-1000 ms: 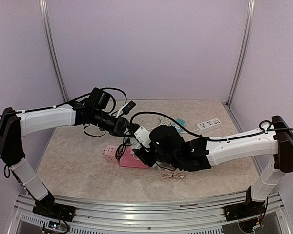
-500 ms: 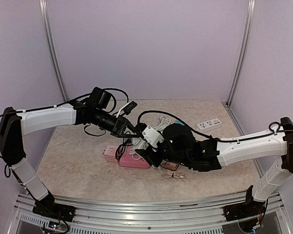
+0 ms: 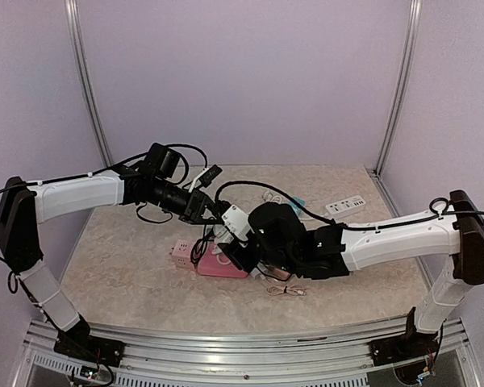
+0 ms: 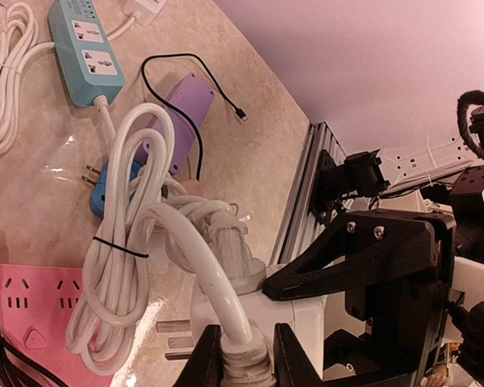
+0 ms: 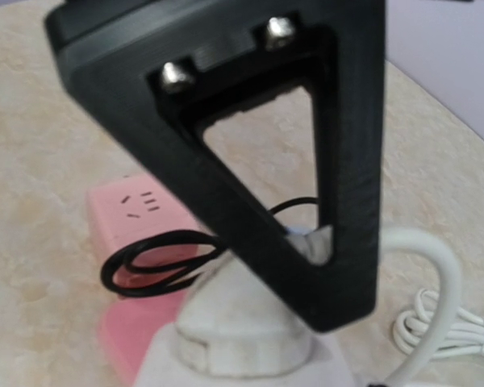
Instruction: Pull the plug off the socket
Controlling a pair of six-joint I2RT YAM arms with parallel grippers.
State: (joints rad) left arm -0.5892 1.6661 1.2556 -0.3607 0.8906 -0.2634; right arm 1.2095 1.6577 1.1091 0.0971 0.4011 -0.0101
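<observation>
The left gripper [image 4: 242, 359] is closed tight on the thick white cable [image 4: 206, 270], just behind the plug [image 4: 222, 238]. The round white plug sits in a white socket [image 4: 302, 322], a small block with three metal prongs [image 4: 173, 339] that stick out on its side. The plug does not look pulled out yet.

The right gripper [image 3: 240, 243] holds this socket. One black finger [image 4: 363, 258] lies flat against the block, and the other finger is hidden behind it. The jaws stand about half apart, with the block between them.

Plug and socket hang above the table [image 3: 121, 258], near its middle, over the pink strip [image 3: 222, 266]. A thin black cord [image 5: 157, 266] lies looped on the pink strip. A tied bundle of white cable [image 4: 113, 266] hangs beside the plug. Farther back on the table lies a blue strip [image 4: 85, 48].
</observation>
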